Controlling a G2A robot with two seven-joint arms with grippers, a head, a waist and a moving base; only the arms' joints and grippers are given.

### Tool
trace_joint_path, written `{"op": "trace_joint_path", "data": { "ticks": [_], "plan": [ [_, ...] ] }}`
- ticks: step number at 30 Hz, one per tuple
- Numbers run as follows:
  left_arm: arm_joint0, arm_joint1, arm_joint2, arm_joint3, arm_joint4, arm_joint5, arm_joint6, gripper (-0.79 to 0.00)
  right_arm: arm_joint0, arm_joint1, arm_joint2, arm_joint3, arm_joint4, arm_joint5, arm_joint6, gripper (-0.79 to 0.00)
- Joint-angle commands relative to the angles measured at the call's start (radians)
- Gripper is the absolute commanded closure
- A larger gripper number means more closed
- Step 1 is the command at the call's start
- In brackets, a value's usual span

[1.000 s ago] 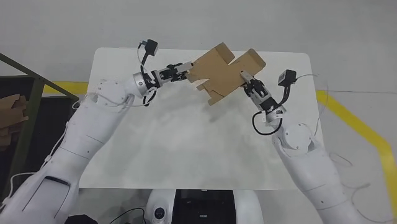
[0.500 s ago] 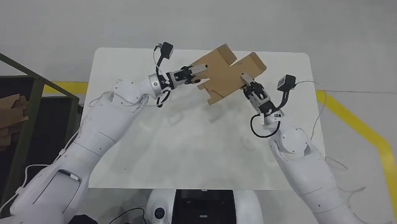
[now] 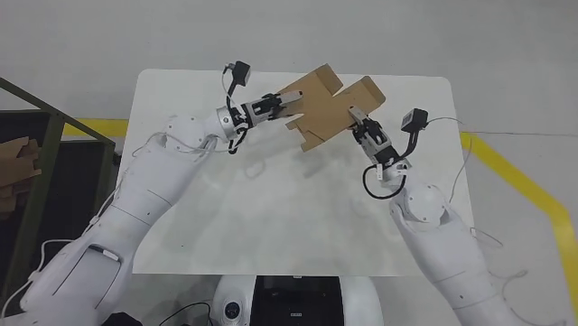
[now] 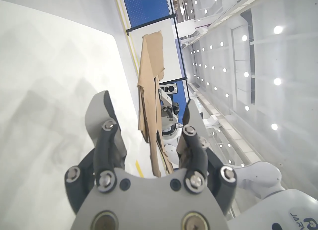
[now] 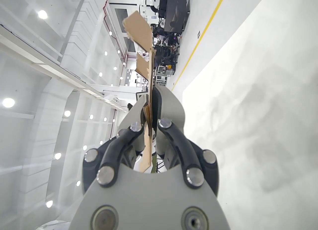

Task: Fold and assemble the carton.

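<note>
A flattened brown carton (image 3: 330, 105) hangs tilted above the far half of the white table (image 3: 271, 218), held between both arms. My right gripper (image 3: 357, 120) is shut on the carton's near right edge; the right wrist view has the cardboard (image 5: 142, 35) pinched edge-on in the right gripper (image 5: 150, 97). My left gripper (image 3: 291, 100) is at the carton's left edge. In the left wrist view the left gripper (image 4: 146, 103) is open, and the cardboard sheet (image 4: 149, 79) runs between its two fingers with a gap on each side.
A dark metal rack (image 3: 36, 136) holding more cardboard (image 3: 13, 168) stands off the table's left side. A yellow floor line (image 3: 515, 168) runs past the right side. The near half of the table is bare.
The left arm has moved right, bringing its open gripper further over the carton's left edge. The carton and right gripper shifted only slightly.
</note>
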Motion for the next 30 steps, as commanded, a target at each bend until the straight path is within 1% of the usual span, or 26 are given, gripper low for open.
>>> {"op": "trace_joint_path", "data": {
  "ticks": [1,3,6,9,10,11,12,17,20,23,25,27,30],
  "plan": [
    [0.001,-0.002,-0.005,0.000,0.001,-0.002,-0.002,-0.135,0.000,-0.002,0.000,0.002,-0.004,0.002,-0.004,0.000],
    [0.003,-0.003,-0.010,-0.001,0.002,-0.004,-0.003,-0.105,0.001,-0.004,0.000,0.003,-0.007,0.004,-0.005,0.000],
    [0.006,-0.005,-0.017,-0.002,0.002,-0.003,-0.006,0.000,0.002,-0.008,-0.001,0.005,-0.007,0.007,-0.005,0.000],
    [0.006,-0.007,-0.022,0.000,0.010,-0.002,-0.008,0.000,0.008,-0.011,-0.003,0.011,0.002,0.008,0.007,0.000],
    [0.006,-0.008,-0.023,0.002,0.013,-0.002,-0.007,0.000,0.010,-0.013,-0.004,0.016,0.008,0.007,0.012,-0.074],
    [0.005,-0.009,-0.024,0.003,0.016,0.000,-0.007,0.000,0.012,-0.014,-0.004,0.021,0.013,0.006,0.018,-0.342],
    [0.003,-0.010,-0.025,0.005,0.019,0.000,-0.006,0.000,0.014,-0.015,-0.002,0.026,0.021,0.002,0.022,-0.785],
    [-0.008,-0.010,-0.050,0.011,0.033,-0.006,-0.011,0.000,0.008,-0.014,0.041,0.049,0.042,-0.045,0.030,-0.785],
    [-0.016,-0.005,-0.076,0.017,0.043,-0.016,-0.035,0.000,-0.002,-0.008,0.079,0.059,0.061,-0.087,0.085,-0.785],
    [-0.022,0.001,-0.098,0.025,0.063,-0.035,-0.078,0.000,0.002,0.004,0.110,0.074,0.012,-0.133,0.193,-0.785],
    [-0.024,0.004,-0.112,0.033,0.064,-0.042,-0.108,0.000,0.005,0.011,0.126,0.079,-0.013,-0.183,0.275,-0.785],
    [-0.025,0.007,-0.122,0.041,0.058,-0.044,-0.143,0.000,0.012,0.018,0.140,0.093,-0.038,-0.191,0.344,-0.785],
    [-0.023,0.010,-0.130,0.049,0.013,-0.044,-0.228,0.000,0.029,0.026,0.152,0.112,-0.023,-0.220,0.457,-0.785]
  ]
}}
